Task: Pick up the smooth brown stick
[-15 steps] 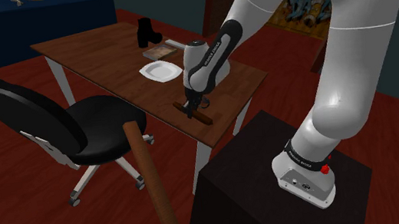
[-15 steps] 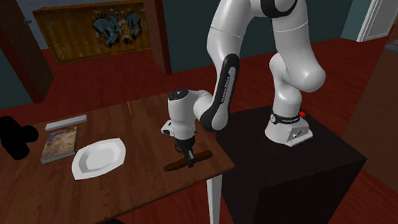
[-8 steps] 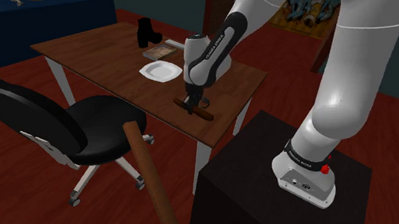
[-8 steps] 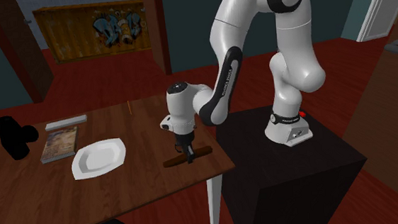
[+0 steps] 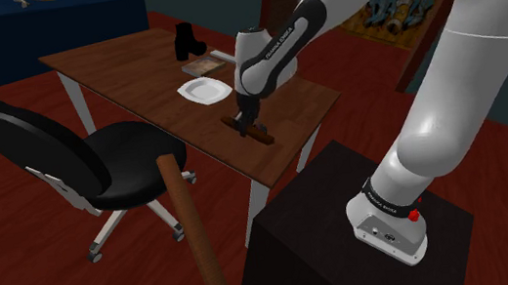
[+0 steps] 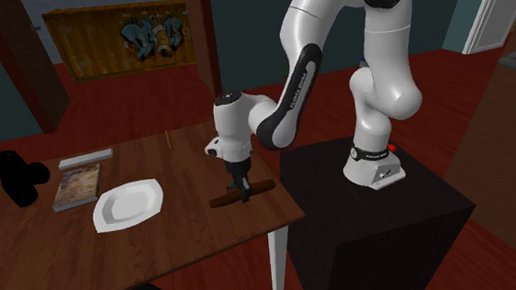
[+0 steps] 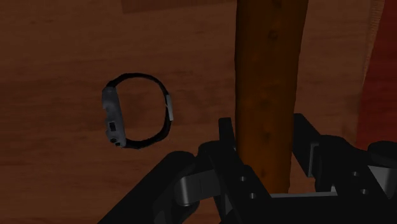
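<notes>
One straight, reddish-brown stick [image 7: 270, 76] with dark flecks is pinched by the pincer [image 7: 266, 133].

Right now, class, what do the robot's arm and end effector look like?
The arm is glossy white with rounded segments, dark joints, a black lettered forearm stripe and a red button at its base. The end effector is mostly black and two-fingered.

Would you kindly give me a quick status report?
Gripper shut on brown stick. Stick near table edge. Wristwatch alongside, clear of grip.
</notes>
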Robot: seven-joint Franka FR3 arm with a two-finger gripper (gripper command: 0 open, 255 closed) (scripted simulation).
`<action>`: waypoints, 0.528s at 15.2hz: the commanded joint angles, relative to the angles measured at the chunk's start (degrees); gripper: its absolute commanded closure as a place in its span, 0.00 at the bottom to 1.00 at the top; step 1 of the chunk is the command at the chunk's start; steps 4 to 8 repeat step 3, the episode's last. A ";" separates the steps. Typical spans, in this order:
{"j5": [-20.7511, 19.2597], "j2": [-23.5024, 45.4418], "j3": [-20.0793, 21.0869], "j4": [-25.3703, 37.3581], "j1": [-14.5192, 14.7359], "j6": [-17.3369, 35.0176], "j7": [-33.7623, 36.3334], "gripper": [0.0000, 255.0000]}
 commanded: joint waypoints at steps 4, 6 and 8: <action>0.36 -1.78 0.12 -0.06 -0.06 -1.74 -0.28 1.00; 0.36 -1.78 0.12 -0.06 -0.06 -1.74 -0.28 1.00; 0.36 -1.78 0.12 -0.06 -0.06 -1.74 -0.28 1.00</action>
